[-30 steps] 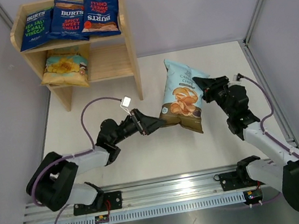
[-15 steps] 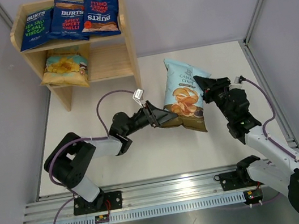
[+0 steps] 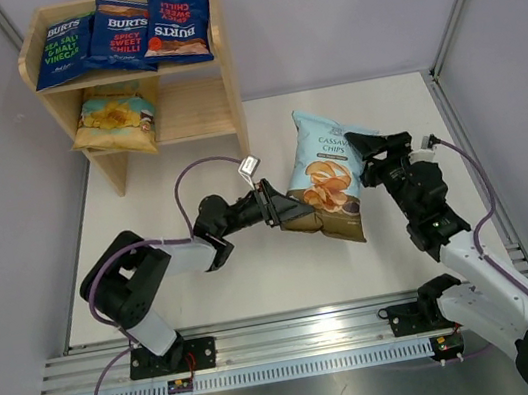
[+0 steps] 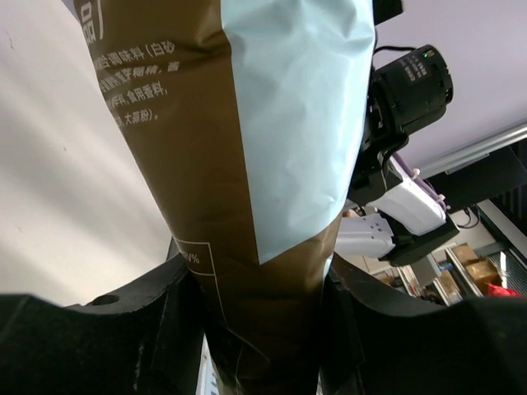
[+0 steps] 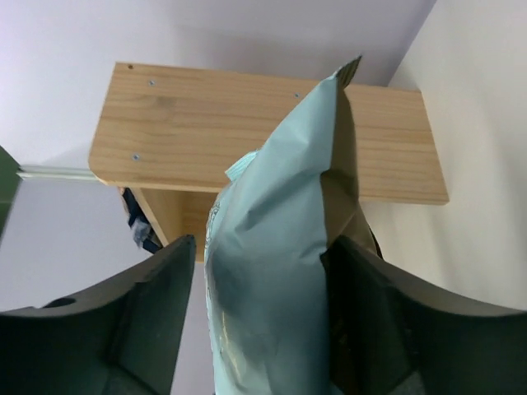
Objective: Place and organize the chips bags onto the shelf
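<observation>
Left wrist camera puts us closest: the left tool (image 4: 262, 304) has its jaws pressed against both sides of the brown bottom end of the Cassava Chips bag (image 4: 288, 123), so we read it as gripping the bag there. Right wrist camera shows the right tool (image 5: 262, 255) spread around the bag's pale-blue top end with a sliver of gap on one side, so we judge it open and not clamping. From above, the bag hangs between the two tools over the middle of the worktop (image 3: 258, 280), apparently clear of its surface. We take this for a handover, since the shelf (image 3: 230, 81) stands at the far left corner, on the left arm's side. Counting: two arms, two tools, one shelf with two tiers, five bags. Three BURTS bags (image 3: 120, 34) lie side by side on the top tier and fill it. One yellow bag (image 3: 114, 121) lies at the left of the lower tier, its edge overhanging the front, and the fifth is the one in the air. We judge that the bare right half of the lower tier is where it belongs, with the larger bags together below.
</observation>
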Available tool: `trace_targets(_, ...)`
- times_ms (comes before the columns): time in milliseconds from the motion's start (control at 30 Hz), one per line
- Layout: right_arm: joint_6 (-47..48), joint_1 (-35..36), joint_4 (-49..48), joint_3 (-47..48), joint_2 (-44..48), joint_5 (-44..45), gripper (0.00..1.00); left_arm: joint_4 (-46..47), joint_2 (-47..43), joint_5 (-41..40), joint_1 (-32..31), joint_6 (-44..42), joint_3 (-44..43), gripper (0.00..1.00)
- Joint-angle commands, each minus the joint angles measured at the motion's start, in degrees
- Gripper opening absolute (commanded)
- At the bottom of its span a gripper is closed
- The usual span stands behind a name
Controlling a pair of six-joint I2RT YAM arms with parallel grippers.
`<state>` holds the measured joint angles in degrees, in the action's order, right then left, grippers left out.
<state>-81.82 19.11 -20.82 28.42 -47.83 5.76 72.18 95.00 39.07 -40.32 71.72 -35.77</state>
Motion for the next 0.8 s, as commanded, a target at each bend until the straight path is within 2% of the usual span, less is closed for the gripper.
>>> trace_targets(0,10.77,-0.04,6.74,4.79,2.57,-5.48,0.77,23.18,-0.08,6.18,1.37,2.01,-2.29,0.24)
trace_targets(100,15.01,-3.01,9.55,5.85,4.06,-13.19,0.81,23.18,-1.92,9.35,1.90,0.79,-2.29,0.18)
trace_targets(167,16.52,-4.52,11.50,6.82,4.94,-16.57,0.84,20.29,-3.33,10.59,2.08,-0.71,-2.20,0.15)
trace_targets(200,19.04,-5.48,13.24,7.86,5.38,-19.09,0.85,18.45,-5.07,10.76,2.34,-2.88,-2.20,0.08)
trace_targets(233,20.81,-5.75,14.74,8.83,6.08,-20.25,0.88,14.00,-6.31,11.03,2.43,-4.12,-2.29,0.07)
trace_targets(367,34.23,-6.81,26.60,15.07,6.00,-26.84,0.95,4.21,-12.11,13.56,2.79,-10.97,-3.16,0.09)
trace_targets(433,37.77,-6.90,31.35,17.89,6.00,-30.80,0.98,0.96,-14.92,14.89,2.79,-12.22,-4.04,0.08)
trace_targets(567,43.31,-6.90,34.53,20.17,7.93,-36.51,0.99,-0.02,-17.92,19.62,2.79,-11.96,-5.45,0.06)
trace_targets(600,43.85,-6.90,33.57,21.05,8.02,-41.48,1.00,0.32,-18.27,20.42,2.79,-11.35,-5.63,0.05)
trace_targets(767,40.88,-6.81,30.15,23.87,6.97,-54.78,0.99,10.42,-20.20,26.04,2.79,-4.51,-5.01,0.04)
